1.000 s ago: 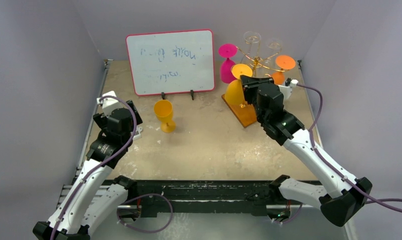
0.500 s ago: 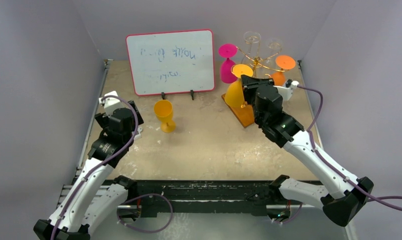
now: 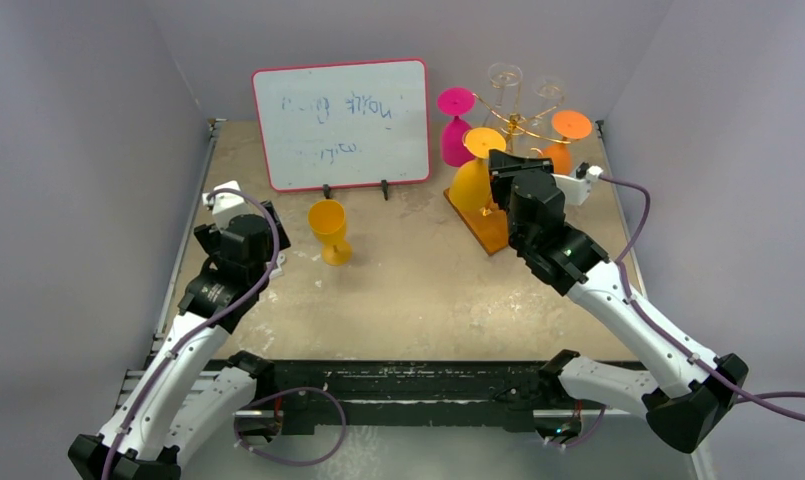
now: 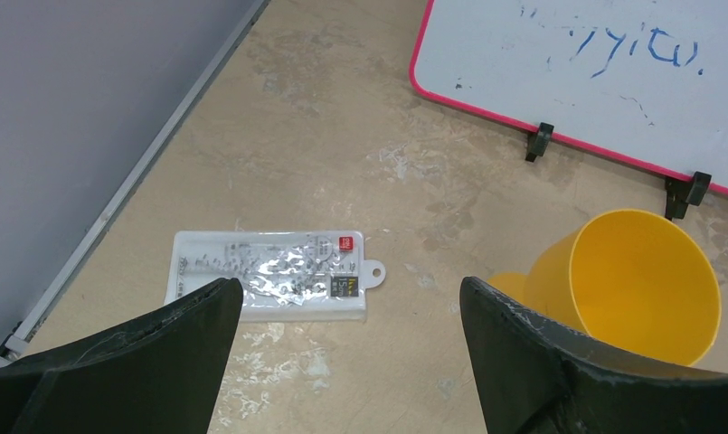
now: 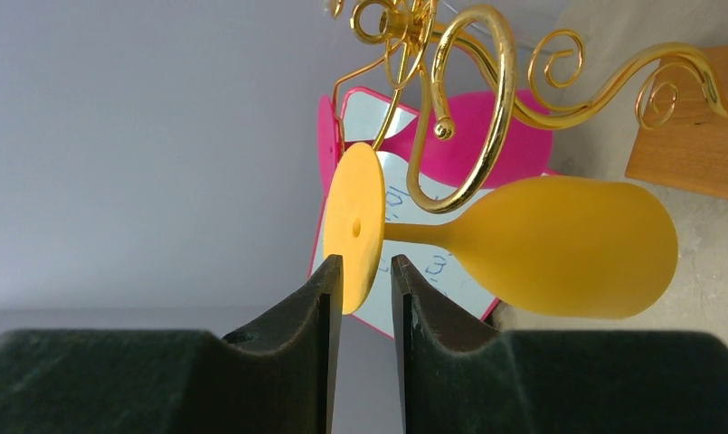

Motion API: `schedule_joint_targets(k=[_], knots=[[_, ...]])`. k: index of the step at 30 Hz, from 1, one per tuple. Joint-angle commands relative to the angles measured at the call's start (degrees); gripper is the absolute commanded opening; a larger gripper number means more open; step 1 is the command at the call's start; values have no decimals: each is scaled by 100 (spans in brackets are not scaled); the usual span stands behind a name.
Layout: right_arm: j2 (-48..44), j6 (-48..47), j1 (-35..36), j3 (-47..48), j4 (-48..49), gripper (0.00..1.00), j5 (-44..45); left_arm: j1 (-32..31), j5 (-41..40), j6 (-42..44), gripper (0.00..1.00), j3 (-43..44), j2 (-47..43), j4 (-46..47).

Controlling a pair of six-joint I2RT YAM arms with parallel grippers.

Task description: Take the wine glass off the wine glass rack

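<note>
While right claw (image 5: 366, 264) straddles wine glass (image 5: 559, 244), unmoved

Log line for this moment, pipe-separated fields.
right claw: straddles yellow wine glass foot, grip unclear | glass: hanging on wine glass rack | left claw: open, near upright yellow goblet

The wine glass (image 5: 559, 249) is plain yellow-orange. The rack (image 5: 507, 77) is shiny gold wire on an orange-brown wooden base (image 5: 694, 136). At its ten o'clock is a hot-pink glass (image 3: 456, 145), and at three o'clock an orange glass (image 3: 571, 124). The whiteboard (image 4: 613, 72) is white and red-framed, with blue scribbles. The cup (image 4: 636, 289) is yellow, and the table (image 4: 360, 117) is mottled beige.
</note>
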Motion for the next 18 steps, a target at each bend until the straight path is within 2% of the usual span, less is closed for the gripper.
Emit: schedule_joint_targets(k=[1, 7, 10, 12, 17, 18], knots=[[-65, 42, 37, 62, 174, 29, 417, -23, 59, 89, 89, -11, -3, 224], [148, -48, 34, 266, 116, 28, 471, -21, 71, 99, 89, -3, 9, 195], [157, -90, 33, 258, 196, 23, 434, -22, 72, 111, 89, 1, 15, 189], [132, -138, 37, 269, 213, 19, 432, -19, 72, 111, 89, 0, 15, 193], [-32, -232, 39, 223, 240, 0, 415, -21, 98, 124, 89, -13, 6, 200], [-52, -185, 35, 211, 207, 0, 411, -19, 99, 123, 89, -13, -5, 212]])
